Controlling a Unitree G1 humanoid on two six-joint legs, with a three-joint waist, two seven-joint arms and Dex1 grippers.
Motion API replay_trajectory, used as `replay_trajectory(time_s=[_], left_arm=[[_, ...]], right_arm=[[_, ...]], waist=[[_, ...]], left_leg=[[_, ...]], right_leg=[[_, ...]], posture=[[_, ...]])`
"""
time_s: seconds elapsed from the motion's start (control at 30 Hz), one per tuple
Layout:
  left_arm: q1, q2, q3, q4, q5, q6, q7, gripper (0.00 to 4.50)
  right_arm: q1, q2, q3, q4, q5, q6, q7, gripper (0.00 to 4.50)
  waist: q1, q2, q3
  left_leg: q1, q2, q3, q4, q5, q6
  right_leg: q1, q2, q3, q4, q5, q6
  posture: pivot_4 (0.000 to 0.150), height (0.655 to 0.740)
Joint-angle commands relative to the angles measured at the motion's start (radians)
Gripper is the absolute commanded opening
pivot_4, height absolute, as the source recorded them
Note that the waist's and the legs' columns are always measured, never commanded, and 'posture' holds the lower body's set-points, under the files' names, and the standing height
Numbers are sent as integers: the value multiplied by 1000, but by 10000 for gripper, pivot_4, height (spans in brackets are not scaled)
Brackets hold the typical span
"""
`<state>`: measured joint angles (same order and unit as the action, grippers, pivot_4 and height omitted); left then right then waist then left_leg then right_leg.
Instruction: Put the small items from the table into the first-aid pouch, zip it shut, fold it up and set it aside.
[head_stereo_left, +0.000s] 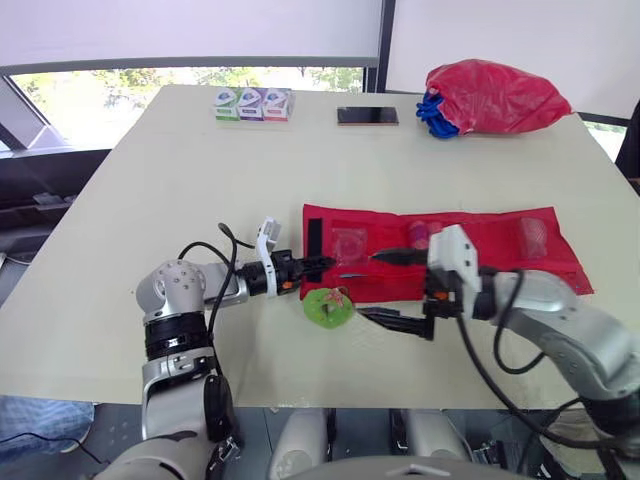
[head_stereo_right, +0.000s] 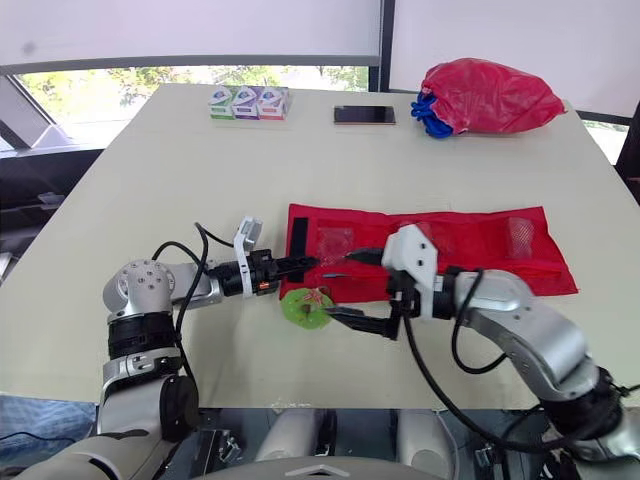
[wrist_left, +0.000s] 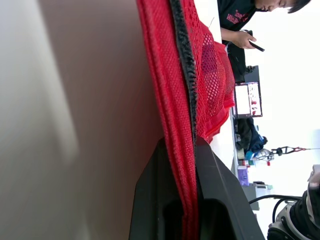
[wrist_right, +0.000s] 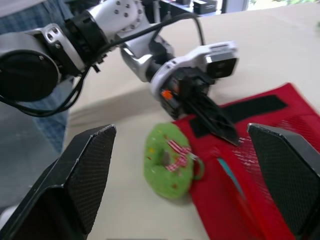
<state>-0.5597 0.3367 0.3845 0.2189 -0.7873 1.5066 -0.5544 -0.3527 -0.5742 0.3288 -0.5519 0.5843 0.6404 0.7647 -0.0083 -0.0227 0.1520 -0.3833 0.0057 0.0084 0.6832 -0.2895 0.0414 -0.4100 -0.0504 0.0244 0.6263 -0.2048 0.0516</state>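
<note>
You have a dark phone (head_stereo_left: 367, 116) lying flat, its long side running left to right. To the left of the phone, apart from it, three small boxes (head_stereo_left: 252, 104) stand in a tight row, touching one another; the middle one is purple. To the right of the phone, near it, sits a bulging red bag (head_stereo_left: 495, 96) with a bunch of blue cord (head_stereo_left: 432, 112) at the end nearest the phone. Beyond the phone you see a window (head_stereo_left: 200, 78) with greenery outside. The left wrist view also gives you a person (wrist_left: 240, 20) in a dark top and a lit screen (wrist_left: 248, 98); where they stand from the phone cannot be told.
</note>
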Motion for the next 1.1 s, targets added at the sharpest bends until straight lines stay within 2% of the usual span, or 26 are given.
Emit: replay_trajectory(time_s=[0.03,0.17,0.43,0.5,0.57,0.6,0.63,0.73,0.8,0.87,1.1], left_arm=[[-18,10,-40,55,31,-50,-5,248],[-44,8,-81,74,33,-45,-13,248],[-77,-26,-79,78,44,-26,25,248],[-73,-27,-81,73,49,-23,36,0],[-75,-27,-81,76,52,-26,41,0],[-77,-27,-78,78,52,-26,43,0],[-80,-27,-76,81,52,-27,44,0],[-81,-25,-72,80,52,-26,47,0],[-78,-22,-72,76,52,-25,47,0],[-77,-20,-73,77,54,-28,48,0],[-67,10,-83,77,61,-52,26,0]], right_arm=[[-51,31,96,75,-87,-46,62,45000],[-80,54,194,161,-191,-88,109,45000],[-133,124,289,342,-412,-152,66,45000],[-145,161,306,369,-455,-117,33,40874],[-153,197,313,398,-490,-104,10,33138],[-155,205,316,405,-506,-102,7,31631],[-157,212,316,412,-520,-100,4,25726],[-155,217,308,417,-559,-95,-8,13969],[-141,204,287,400,-565,-97,-3,2111],[-126,188,258,374,-556,-102,3,178],[-21,169,51,224,-418,-26,-10,178]], waist=[[3,1,0],[5,1,0],[8,1,0],[6,1,-1],[5,2,-1],[4,2,-1],[3,2,-2],[0,4,-3],[0,4,-3],[1,4,-3],[0,4,-2]], left_leg=[[0,0,-1,0,0,0],[0,-1,-2,0,0,0],[-1,-2,-4,0,2,-4],[0,-2,-4,0,3,-5],[0,-2,-5,0,3,-5],[0,-2,-6,0,3,-6],[0,-2,-6,0,3,-6],[0,-2,-7,0,4,-6],[0,-3,-8,0,4,-6],[0,-3,-9,0,4,-6],[-1,-3,-11,-1,4,-6]], right_leg=[[0,0,-1,0,0,0],[1,-1,-2,0,0,1],[1,-2,-3,0,2,3],[1,-2,-3,0,2,3],[1,-1,-4,0,2,3],[1,-1,-5,0,2,3],[1,-1,-5,0,2,3],[1,-1,-6,0,2,3],[2,-1,-6,0,2,3],[2,-2,-7,0,2,3],[3,-2,-9,0,2,3]], posture=[[1500,7400],[1500,7400],[1500,7400],[1500,7400],[1500,7400],[1500,7400],[1500,7400],[1500,7400],[1500,7400],[1500,7400],[1500,7400]])
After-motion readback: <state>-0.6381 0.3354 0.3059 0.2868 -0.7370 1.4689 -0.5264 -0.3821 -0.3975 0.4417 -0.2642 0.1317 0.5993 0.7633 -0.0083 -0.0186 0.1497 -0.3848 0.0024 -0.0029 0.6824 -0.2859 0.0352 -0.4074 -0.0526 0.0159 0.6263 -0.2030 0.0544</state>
